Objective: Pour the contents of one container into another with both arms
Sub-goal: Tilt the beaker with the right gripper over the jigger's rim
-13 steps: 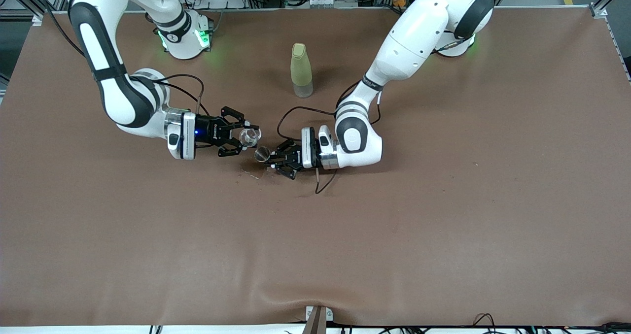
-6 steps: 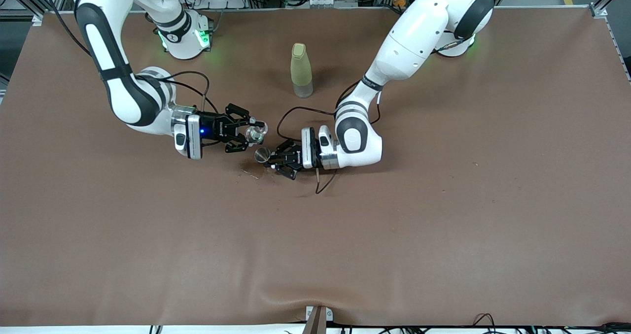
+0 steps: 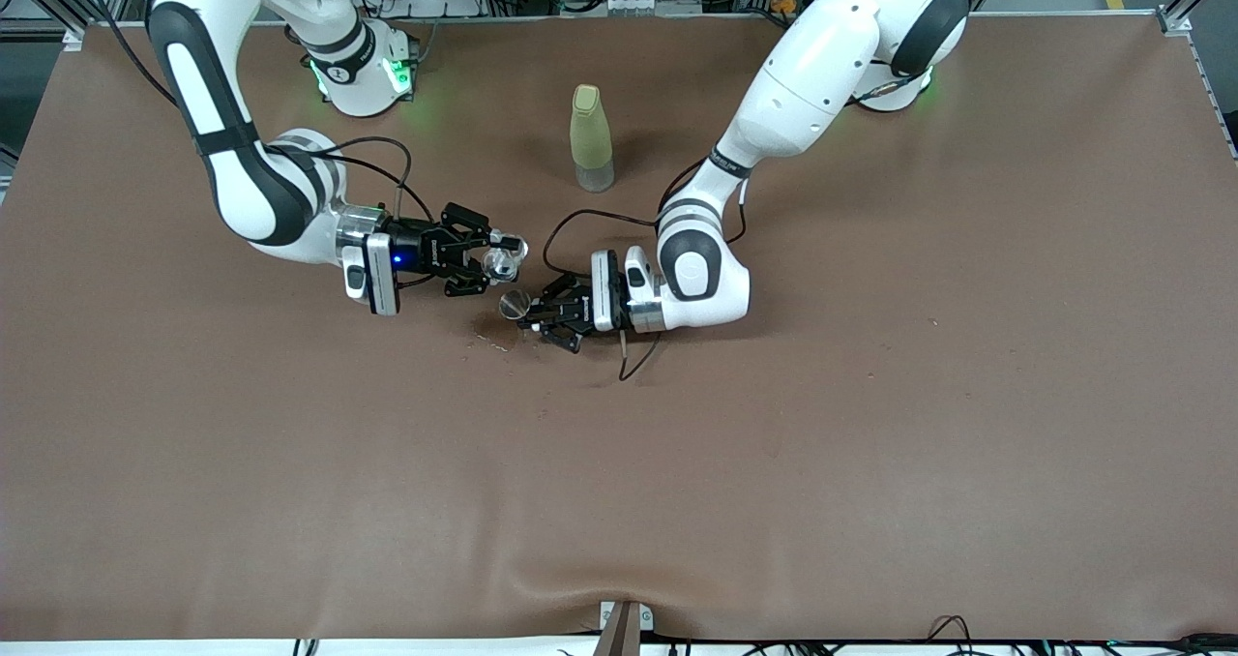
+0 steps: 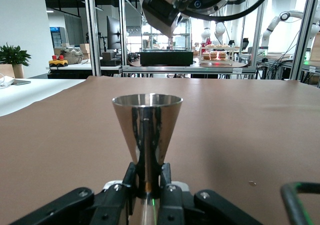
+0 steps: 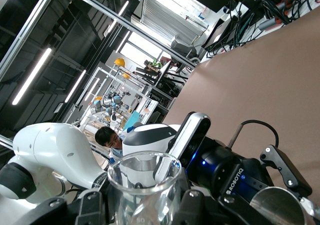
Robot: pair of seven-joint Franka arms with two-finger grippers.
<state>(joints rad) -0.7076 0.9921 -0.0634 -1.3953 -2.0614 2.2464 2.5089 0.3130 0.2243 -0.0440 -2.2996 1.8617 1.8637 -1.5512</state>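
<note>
Brown table (image 3: 870, 443): right gripper (image 3: 495, 259) clamping tilted glass cup (image 3: 499, 265) above steel jigger (image 3: 515, 302), pinched by left gripper (image 3: 538, 315).
Left wrist: jigger (image 4: 146, 130) upright between fingers (image 4: 170, 197).
Right wrist: cup (image 5: 145, 182) gripped, jigger rim (image 5: 277, 205) beside.

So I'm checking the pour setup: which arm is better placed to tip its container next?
The right: its claw holds the clear glass cup tilted beside the left claw's upright steel cone-shaped jigger.
</note>
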